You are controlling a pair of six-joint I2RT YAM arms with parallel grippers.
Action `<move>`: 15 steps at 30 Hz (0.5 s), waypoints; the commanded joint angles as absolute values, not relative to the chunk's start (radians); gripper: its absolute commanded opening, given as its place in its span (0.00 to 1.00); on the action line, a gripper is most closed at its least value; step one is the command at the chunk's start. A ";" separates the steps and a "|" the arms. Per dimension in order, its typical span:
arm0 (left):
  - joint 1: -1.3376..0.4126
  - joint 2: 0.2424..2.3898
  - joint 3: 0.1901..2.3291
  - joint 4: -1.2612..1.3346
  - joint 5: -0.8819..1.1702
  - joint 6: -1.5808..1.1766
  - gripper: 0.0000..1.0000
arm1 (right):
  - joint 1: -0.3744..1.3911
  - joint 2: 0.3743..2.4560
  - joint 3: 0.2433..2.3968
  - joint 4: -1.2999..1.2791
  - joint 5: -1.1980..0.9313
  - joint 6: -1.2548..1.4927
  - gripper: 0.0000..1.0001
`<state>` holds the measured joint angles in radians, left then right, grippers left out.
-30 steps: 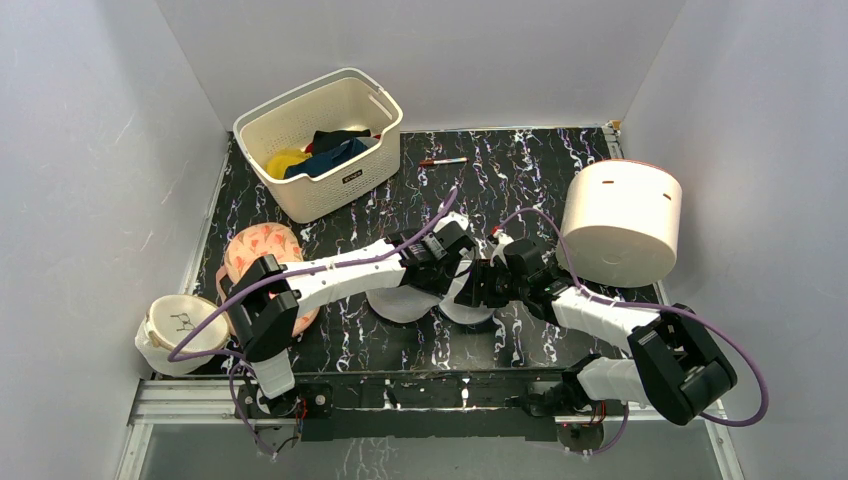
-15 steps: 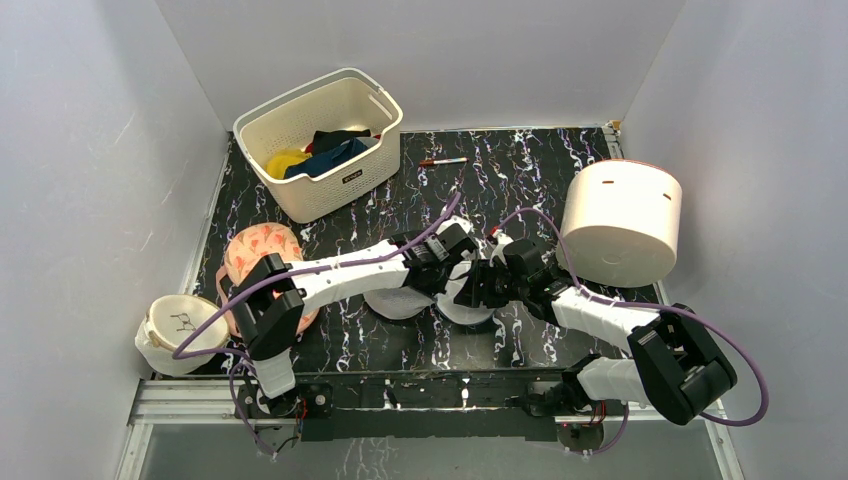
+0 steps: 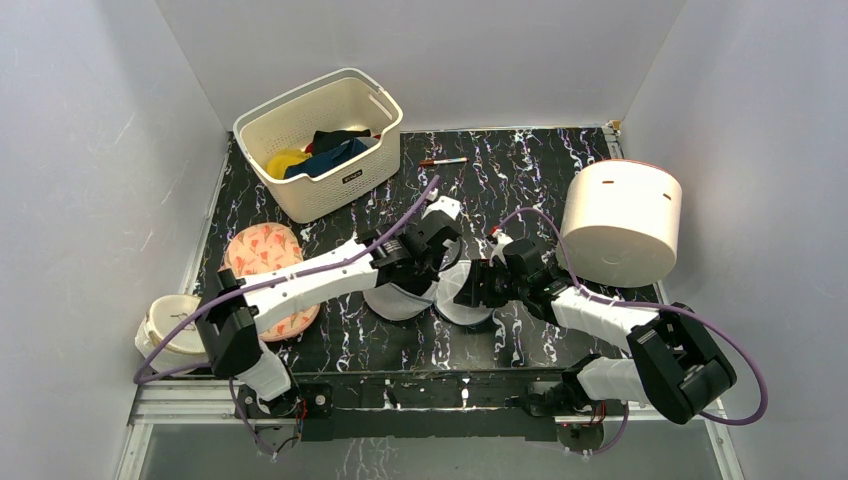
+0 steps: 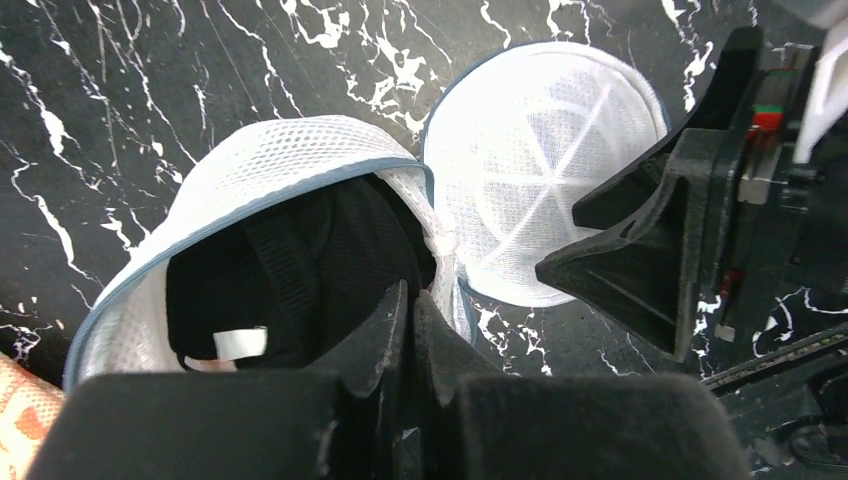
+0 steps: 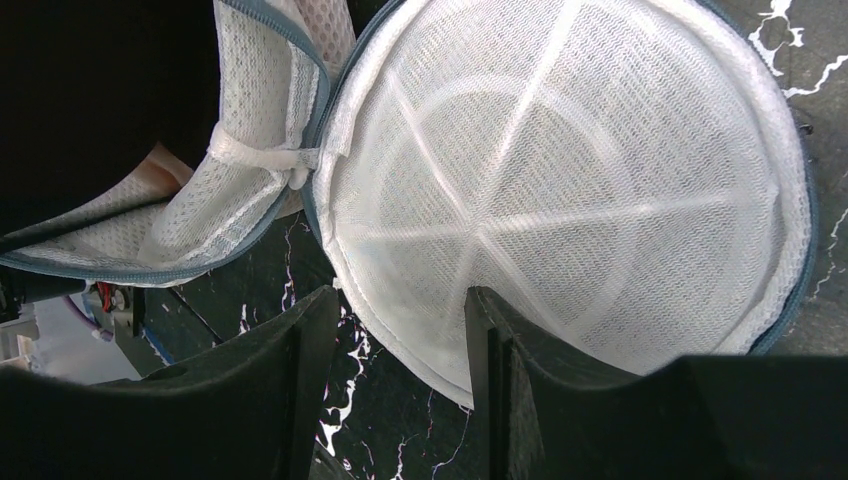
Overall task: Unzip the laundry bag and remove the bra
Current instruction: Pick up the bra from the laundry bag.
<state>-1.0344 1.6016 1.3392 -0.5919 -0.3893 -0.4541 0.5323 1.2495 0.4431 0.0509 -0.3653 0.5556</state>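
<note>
The laundry bag lies unzipped in two mesh halves on the black marbled table. The left half (image 3: 392,302) (image 4: 270,165) holds dark fabric (image 4: 300,260) with a white tag; only a sliver of pale pink, maybe the bra (image 5: 160,172), shows under it. The right half (image 3: 460,306) (image 5: 570,200) lies dome-up and looks empty. My left gripper (image 3: 408,274) (image 4: 411,300) is shut, its tips pinching the dark fabric in the left half. My right gripper (image 3: 470,285) (image 5: 395,320) is open, straddling the right half's near rim.
A cream slotted basket (image 3: 300,195) with clothes stands at the back left. A large white cylinder (image 3: 620,222) lies at the right. An orange-pink leaf-print pad (image 3: 262,252) and a round white container (image 3: 168,328) sit at the left. A pen (image 3: 443,161) lies at the back.
My left arm's elbow has swung out to the left and its wrist has drawn back up-left, baring more of the bag's left half. The right arm has hardly moved.
</note>
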 commanded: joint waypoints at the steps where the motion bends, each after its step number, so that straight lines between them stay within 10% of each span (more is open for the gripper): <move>1: -1.033 1.479 1.336 -0.575 -0.443 -0.445 0.00 | 0.535 1.245 0.470 0.090 -0.356 0.543 0.47; 15: -1.032 1.216 1.341 -0.488 -0.361 -0.417 0.00 | 0.537 1.270 0.514 0.062 -0.335 0.521 0.47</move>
